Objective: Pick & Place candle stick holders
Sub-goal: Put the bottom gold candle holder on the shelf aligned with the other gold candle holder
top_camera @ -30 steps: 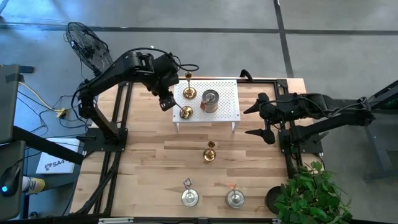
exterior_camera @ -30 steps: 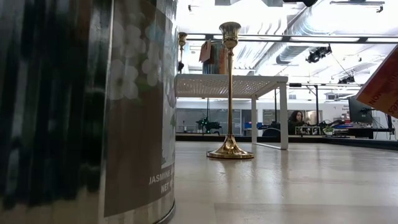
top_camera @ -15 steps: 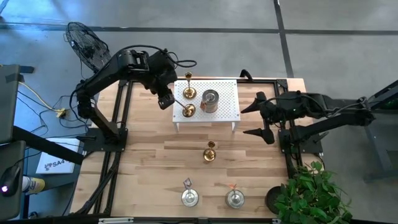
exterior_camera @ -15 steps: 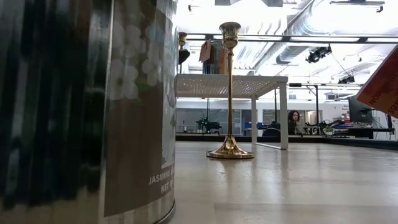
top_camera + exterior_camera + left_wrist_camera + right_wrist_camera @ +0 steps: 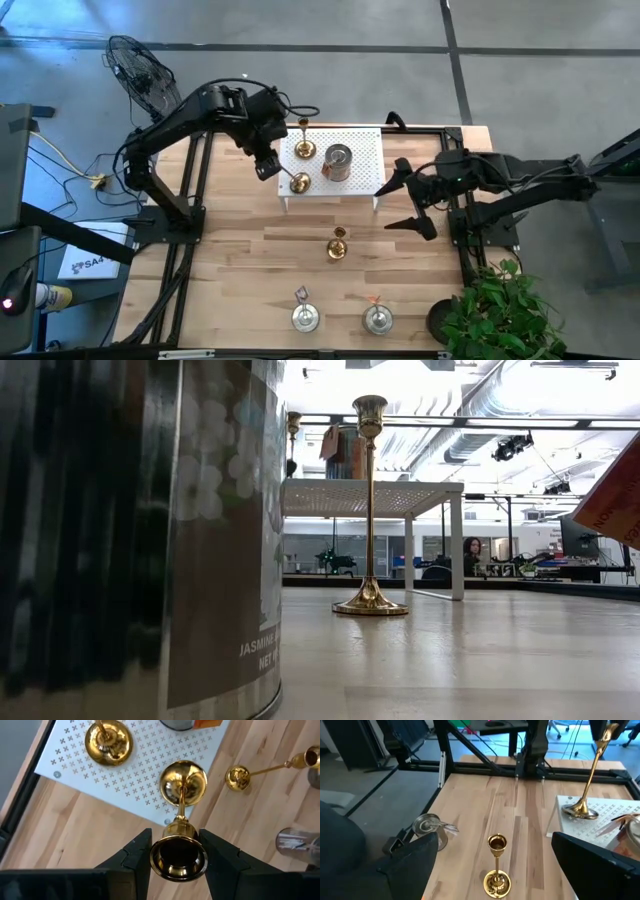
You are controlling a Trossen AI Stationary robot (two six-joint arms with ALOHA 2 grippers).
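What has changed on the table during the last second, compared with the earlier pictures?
The right gripper, open, moved in from the table's right edge toward the white rack. The left gripper stayed shut on the gold holder at the rack's front left corner. The other holders kept their places.

Three gold candle stick holders (image 5: 337,245), two silvery holders (image 5: 305,318), one white rack (image 5: 365,150).

White perforated rack (image 5: 362,172) stands at far end of wooden tabletop (image 5: 260,280). Green potted plant (image 5: 495,310) at tabletop's right near corner. Black fan (image 5: 137,70) on grey floor beyond left side. Printed jar (image 5: 140,530) fills low view's left. Person (image 5: 473,550) seated far behind.
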